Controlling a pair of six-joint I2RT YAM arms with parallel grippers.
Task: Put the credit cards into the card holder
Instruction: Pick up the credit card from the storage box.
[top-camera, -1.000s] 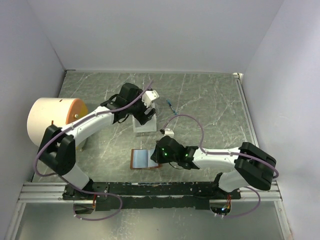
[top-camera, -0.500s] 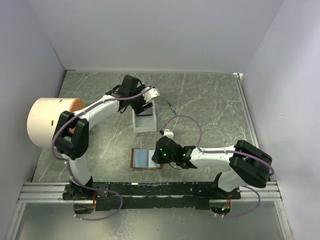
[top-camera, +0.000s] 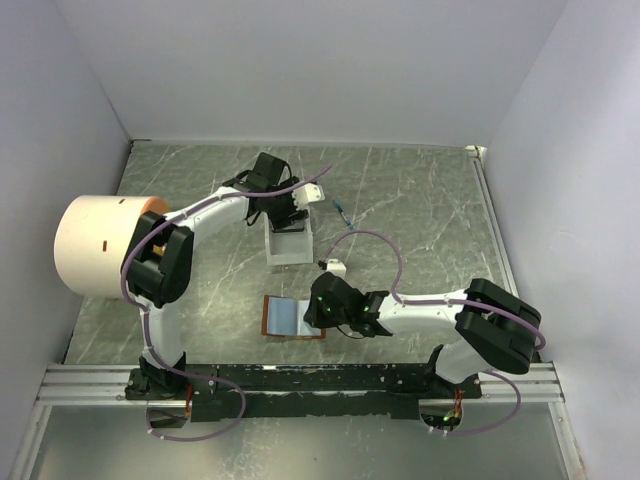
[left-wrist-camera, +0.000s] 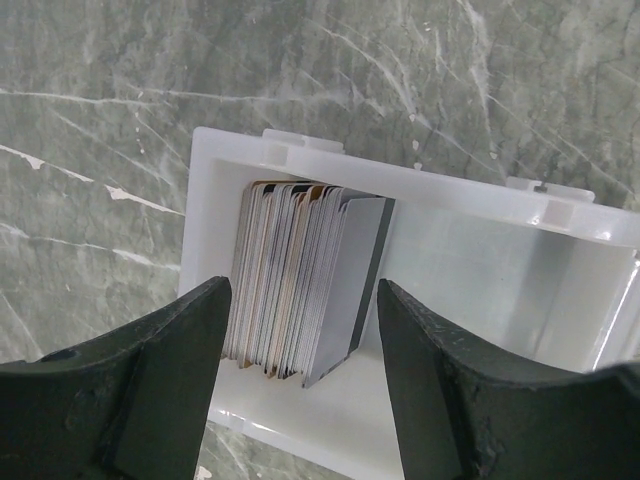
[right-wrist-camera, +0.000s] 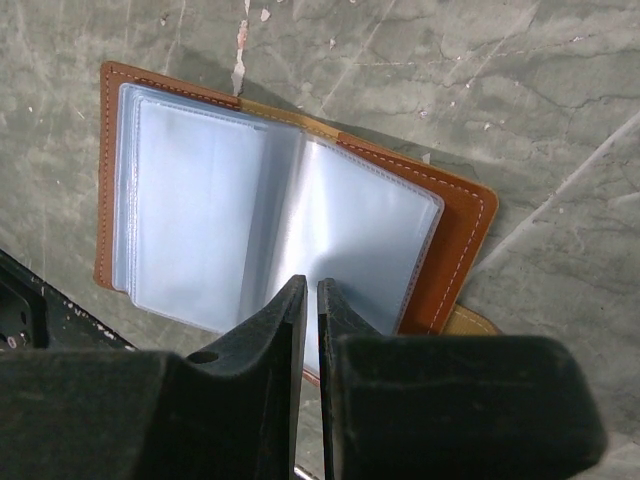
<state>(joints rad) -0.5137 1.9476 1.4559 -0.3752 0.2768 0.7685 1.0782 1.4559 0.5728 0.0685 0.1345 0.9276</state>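
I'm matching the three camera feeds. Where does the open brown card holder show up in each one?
Top external: card holder lies open near the front edge, left of the right gripper.
Left wrist: not in it.
Right wrist: fills the middle, pale pockets up, behind the fingertips.
Shared landmark: the grey marbled table, in all three.

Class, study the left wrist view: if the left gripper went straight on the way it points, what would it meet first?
The left gripper would most likely meet the credit cards, standing on edge in the white box; its open jaws straddle the stack. Depth is unclear.
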